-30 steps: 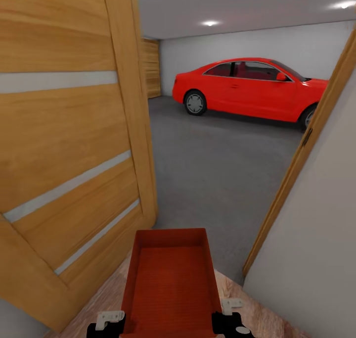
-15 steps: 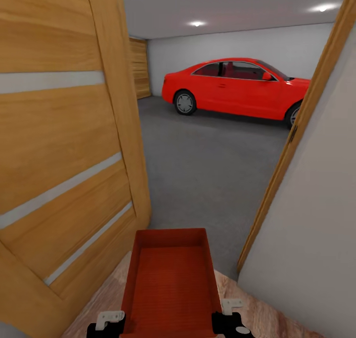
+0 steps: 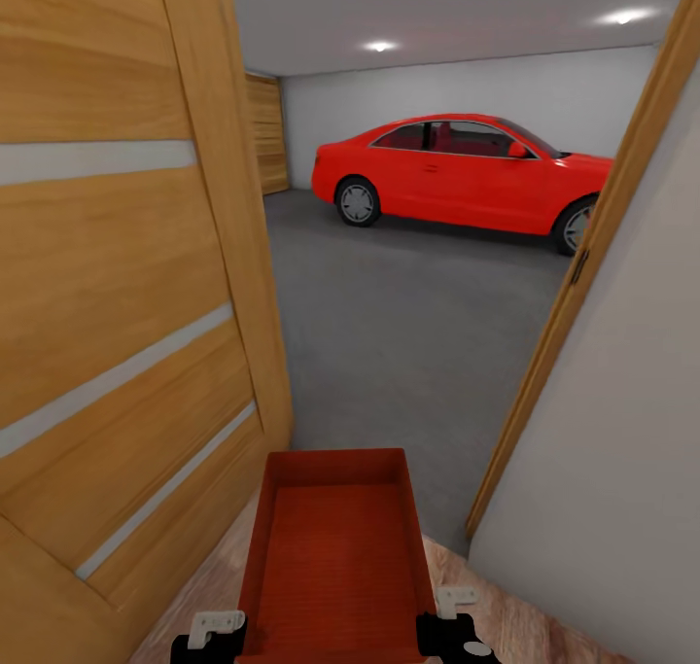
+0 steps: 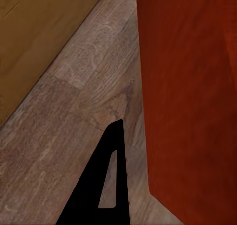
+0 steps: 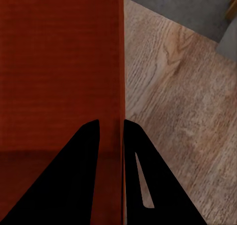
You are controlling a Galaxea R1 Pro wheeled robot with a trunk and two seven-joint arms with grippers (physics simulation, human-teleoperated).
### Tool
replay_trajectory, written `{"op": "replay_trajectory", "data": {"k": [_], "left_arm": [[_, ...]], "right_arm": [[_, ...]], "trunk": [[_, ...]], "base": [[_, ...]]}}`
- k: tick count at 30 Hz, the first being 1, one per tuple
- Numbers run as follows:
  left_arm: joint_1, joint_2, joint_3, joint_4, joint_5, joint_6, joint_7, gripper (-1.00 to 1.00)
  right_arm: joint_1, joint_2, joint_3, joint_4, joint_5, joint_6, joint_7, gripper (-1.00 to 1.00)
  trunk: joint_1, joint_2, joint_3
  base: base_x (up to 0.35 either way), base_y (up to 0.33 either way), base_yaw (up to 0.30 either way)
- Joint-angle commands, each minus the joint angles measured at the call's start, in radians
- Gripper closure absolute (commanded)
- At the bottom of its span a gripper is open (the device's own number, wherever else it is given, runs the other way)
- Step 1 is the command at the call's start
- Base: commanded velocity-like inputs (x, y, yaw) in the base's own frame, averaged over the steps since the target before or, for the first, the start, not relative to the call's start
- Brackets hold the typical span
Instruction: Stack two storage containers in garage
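One orange-red storage container [image 3: 335, 547] hangs in front of me, over the strip of wood-plank floor at a doorway. My left gripper [image 3: 228, 637] holds its left wall and my right gripper [image 3: 433, 635] holds its right wall. In the right wrist view the right gripper [image 5: 111, 121] has a black finger on each side of the container [image 5: 59, 62] wall, shut on it. The left wrist view has one black finger [image 4: 94, 198] outside the container [image 4: 192, 87] wall; the other finger is hidden. Beyond the doorway lies the garage's dark grey floor [image 3: 418, 304].
An open wooden door [image 3: 117, 304] stands close on my left. A wooden door frame [image 3: 583, 275] and a pale wall [image 3: 622, 450] close in on the right. A red car [image 3: 457, 173] is parked at the far side of the garage, with bare concrete before it.
The whole view has shifted as I move into the doorway: door and frame are nearer, and the car sits further left in the picture. The container and both grippers keep their places.
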Motion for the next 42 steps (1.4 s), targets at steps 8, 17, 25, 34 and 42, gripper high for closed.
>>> {"op": "replay_trajectory", "data": {"k": [8, 17, 25, 34, 42], "left_arm": [[-0.001, 0.0, 0.008, 0.001, 0.004, -0.003, 0.001, 1.0], [-0.001, 0.0, 0.008, 0.001, 0.003, -0.003, 0.001, 1.0], [-0.001, 0.0, 0.008, 0.001, 0.004, -0.003, 0.001, 1.0], [-0.001, 0.0, 0.008, 0.001, 0.004, -0.003, 0.001, 1.0], [-0.001, 0.0, 0.008, 0.001, 0.004, -0.003, 0.0, 1.0]], "right_arm": [[-0.001, 0.0, -0.002, 0.0, 0.002, -0.003, -0.006, 1.0], [-0.001, 0.0, -0.002, 0.0, 0.002, -0.003, -0.006, 1.0], [-0.001, 0.0, -0.002, 0.0, 0.002, -0.003, -0.007, 1.0], [-0.001, 0.0, -0.002, 0.0, 0.002, -0.003, -0.006, 1.0], [-0.001, 0.0, -0.002, 0.0, 0.002, -0.003, -0.006, 1.0]], "trunk": [[0.0, 0.0, -0.001], [0.0, 0.0, -0.001], [0.0, 0.0, -0.001], [0.0, 0.0, -0.001], [0.0, 0.0, -0.001]], "base": [[0.09, 0.04, -0.003], [0.008, 0.003, -0.15], [0.001, 0.0, -0.24], [0.015, 0.051, -0.05], [0.06, 0.116, -0.002]]}}
